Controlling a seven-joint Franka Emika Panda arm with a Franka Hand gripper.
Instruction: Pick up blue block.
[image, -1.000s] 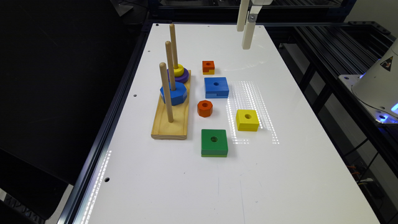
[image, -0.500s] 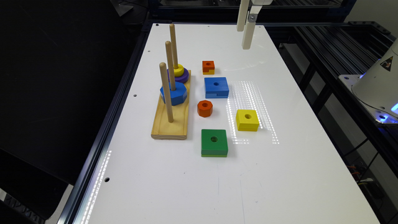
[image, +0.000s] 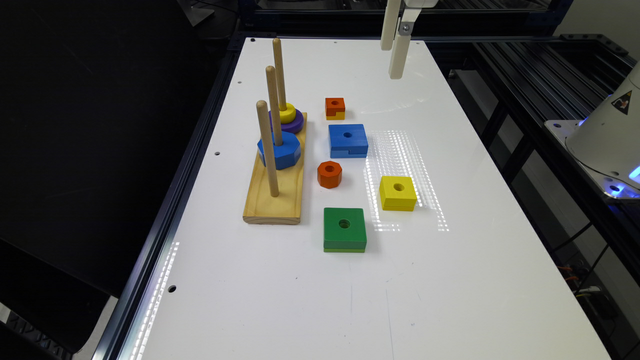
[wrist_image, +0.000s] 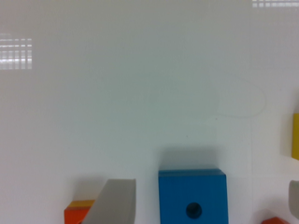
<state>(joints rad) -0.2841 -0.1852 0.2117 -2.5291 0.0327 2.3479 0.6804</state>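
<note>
The blue block (image: 348, 139) is a flat square with a round centre hole and a groove in its side. It lies flat on the white table (image: 450, 280), just to the exterior view's right of the peg board. My gripper (image: 391, 64) hangs well above the far end of the table, beyond the block and apart from it. In the wrist view the gripper (wrist_image: 209, 182) is open, its grey fingers (wrist_image: 117, 203) spread wide with nothing held. The blue block (wrist_image: 192, 196) shows far below, between them.
A wooden peg board (image: 276, 192) carries a blue octagonal piece (image: 279, 150) and yellow and purple rings (image: 287, 117). Around the blue block lie a small orange block (image: 334, 107), an orange octagon (image: 329, 174), a yellow block (image: 397, 192) and a green square (image: 344, 229).
</note>
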